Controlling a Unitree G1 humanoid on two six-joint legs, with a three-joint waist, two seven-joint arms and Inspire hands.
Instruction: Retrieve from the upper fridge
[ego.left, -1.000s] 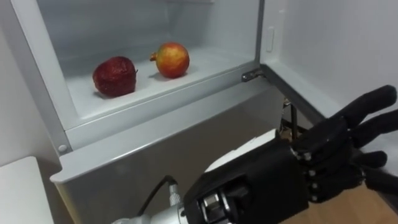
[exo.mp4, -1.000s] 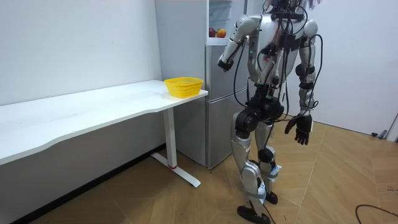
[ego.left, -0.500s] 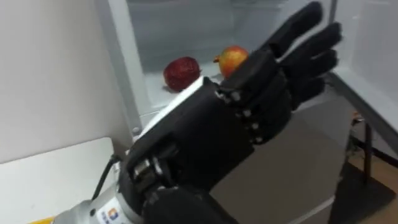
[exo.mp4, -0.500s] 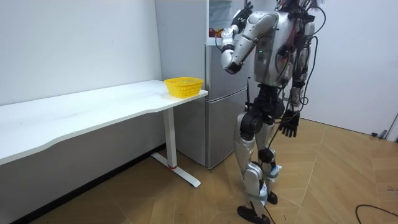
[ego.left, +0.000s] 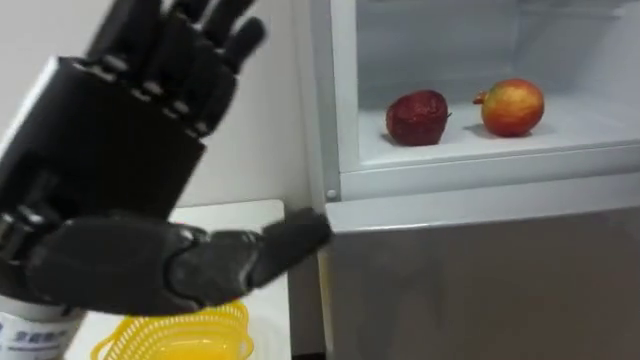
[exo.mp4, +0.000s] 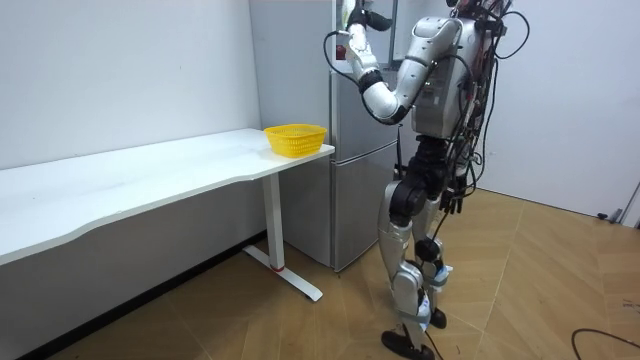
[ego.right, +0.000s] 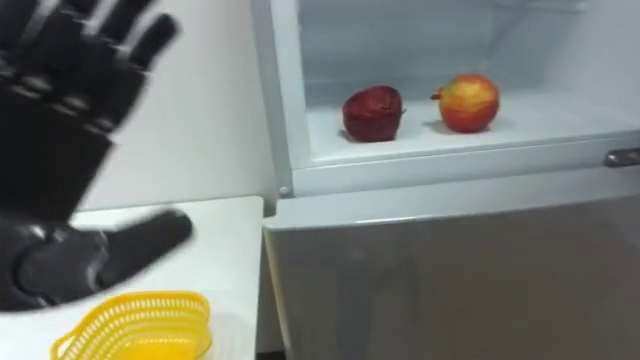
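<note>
The left hand (ego.left: 100, 190) is big and close at the left of the eye views. It is held up in front of the white wall. Its fingers are straight and released, the thumb sticks out to the right, and it holds nothing. Under it, at the lower left, a yellow basket (ego.left: 180, 335) sits on the white bench (ego.right: 225, 250).

Next comes the fridge (ego.left: 340, 100). Its upper part is open. On the shelf (ego.left: 560, 135) lie 2 fruits: a dark red fruit (ego.left: 418, 117) on the left and a red and yellow fruit (ego.left: 511, 107) on the right. They are near each other but apart. Both sit a little back from the shelf's front edge, with bare shelf around them. The hand is well to the left of the opening. The lower door (ego.left: 480, 270) is closed.

The right eye view also shows a small metal hinge (ego.right: 622, 157) at its right edge.

The room view shows the robot standing on a wood floor (exo.mp4: 560, 270) in front of the fridge, with 1 arm up high. The basket sits at the bench end beside the fridge. The right hand (exo.mp4: 455, 200) hangs low by the hip; I cannot tell its state. There is open floor at the room view's right.
</note>
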